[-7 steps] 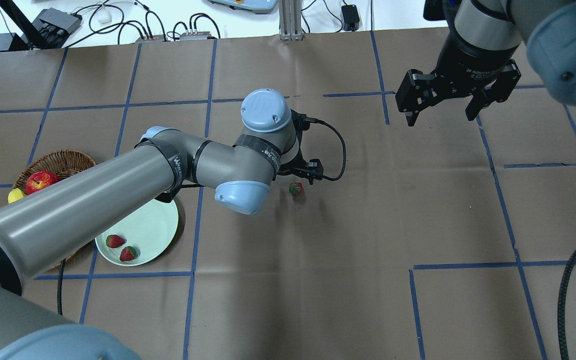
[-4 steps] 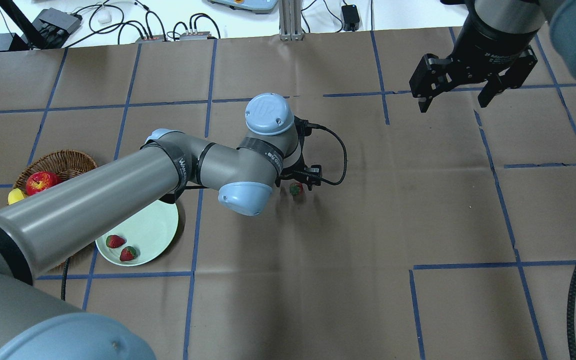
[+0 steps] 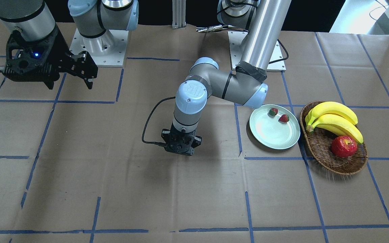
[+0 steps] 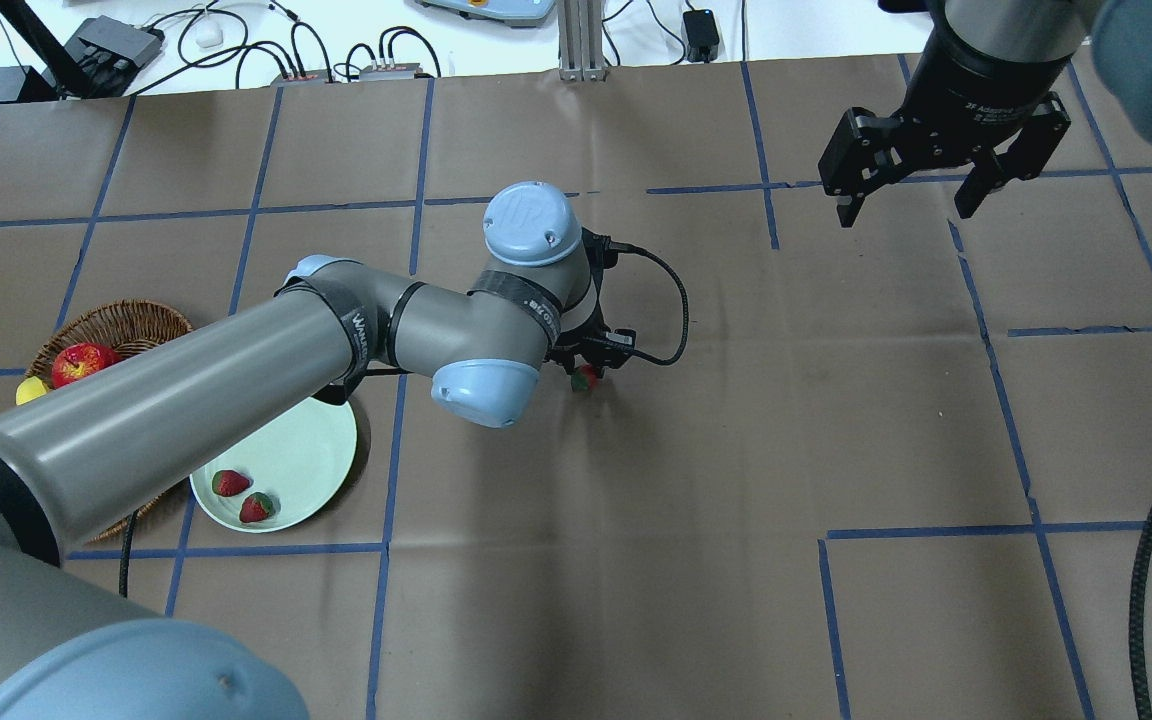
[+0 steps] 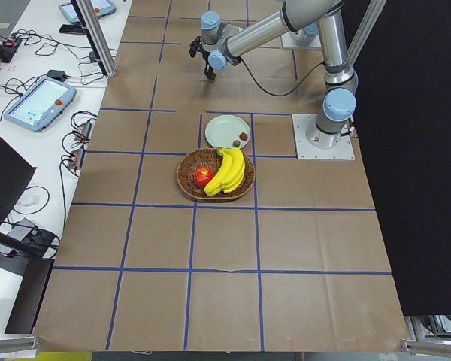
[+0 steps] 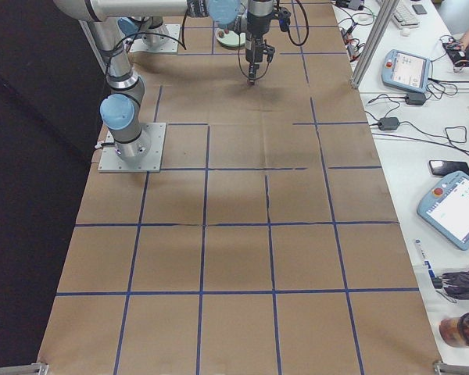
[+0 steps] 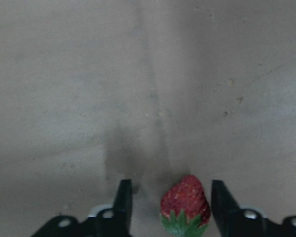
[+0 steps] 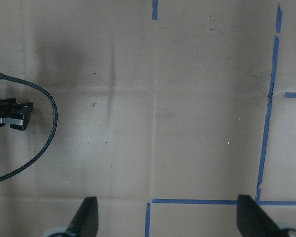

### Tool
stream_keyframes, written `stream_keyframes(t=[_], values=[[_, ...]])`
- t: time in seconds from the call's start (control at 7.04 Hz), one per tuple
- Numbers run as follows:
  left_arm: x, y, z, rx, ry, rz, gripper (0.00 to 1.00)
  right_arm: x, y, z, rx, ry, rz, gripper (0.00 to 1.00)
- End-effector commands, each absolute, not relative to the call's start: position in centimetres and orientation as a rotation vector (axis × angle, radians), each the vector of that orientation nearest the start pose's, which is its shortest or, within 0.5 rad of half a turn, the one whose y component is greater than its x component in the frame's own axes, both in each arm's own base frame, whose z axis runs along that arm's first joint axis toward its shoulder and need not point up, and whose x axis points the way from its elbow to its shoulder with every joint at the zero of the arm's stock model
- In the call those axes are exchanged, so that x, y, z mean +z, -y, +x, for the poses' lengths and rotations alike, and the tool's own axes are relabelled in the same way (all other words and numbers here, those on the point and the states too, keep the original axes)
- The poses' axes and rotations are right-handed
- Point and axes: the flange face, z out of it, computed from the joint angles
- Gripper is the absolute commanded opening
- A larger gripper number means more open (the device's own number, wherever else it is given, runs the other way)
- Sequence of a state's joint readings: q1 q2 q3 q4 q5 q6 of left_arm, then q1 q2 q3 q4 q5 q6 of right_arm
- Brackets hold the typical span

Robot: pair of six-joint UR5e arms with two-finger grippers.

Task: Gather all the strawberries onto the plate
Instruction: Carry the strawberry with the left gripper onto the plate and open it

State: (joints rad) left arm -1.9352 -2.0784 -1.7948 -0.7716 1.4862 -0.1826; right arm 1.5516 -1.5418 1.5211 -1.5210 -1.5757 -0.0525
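In the overhead view, a brown wicker basket [image 4: 121, 320] sits at the far left edge of the bench [image 4: 696, 500], holding a red apple [image 4: 82, 363]. The front-facing view also shows bananas [image 3: 333, 118] in it. Just right of the basket and below it in the frame lies the pale green plate [image 4: 306, 450]. Two strawberries lie on the lower left part of the plate, one [image 4: 229, 483] just beside the other [image 4: 256, 508].

The left arm [image 4: 186, 400] crosses over the plate's upper edge toward mid-frame. At mid-frame the left tool [image 7: 170, 197] points down at the bench, with the third strawberry [image 4: 585, 378] between its fingers. In the left wrist view the fingers stand moderately apart. The berry lies on the brown paper with its green cap toward the camera, closer to the finger on the right of that frame. A clear gap separates it from the finger on the left, and nothing is gripped.

In the upper right of the overhead frame the right tool [image 4: 901, 213] hangs above bare paper and blue tape lines. It is spread wide and holds nothing.
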Motion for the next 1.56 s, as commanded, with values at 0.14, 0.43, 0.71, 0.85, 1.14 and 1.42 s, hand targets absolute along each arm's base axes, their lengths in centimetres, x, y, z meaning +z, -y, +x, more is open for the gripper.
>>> stream_keyframes(t=[0.14,0.43,0.71,0.85,1.14,1.42], values=[[22.7,52.3,-31.8,-0.144,-3.215,0.288,0.0,49.0,50.6,12.4,0.063,-3.144,-0.044,1.0],[26.5,51.5,-21.0,-0.077,-3.093,0.472,0.0,48.4,50.8,12.4,0.075,-3.14,-0.043,1.0],[24.6,46.5,-11.1,-0.001,-3.076,0.572,0.0,47.9,51.3,12.4,0.089,-3.141,-0.044,1.0],[23.3,44.9,-5.9,0.035,-3.077,0.617,0.0,48.1,51.3,12.3,0.085,-3.143,-0.044,1.0],[20.7,44.0,0.2,0.088,-3.103,0.598,0.12,48.3,51.2,12.3,0.082,-3.143,-0.044,1.0],[21.1,43.8,0.0,0.077,-3.118,0.539,0.96,48.4,51.1,12.3,0.08,-3.143,-0.041,1.0]])
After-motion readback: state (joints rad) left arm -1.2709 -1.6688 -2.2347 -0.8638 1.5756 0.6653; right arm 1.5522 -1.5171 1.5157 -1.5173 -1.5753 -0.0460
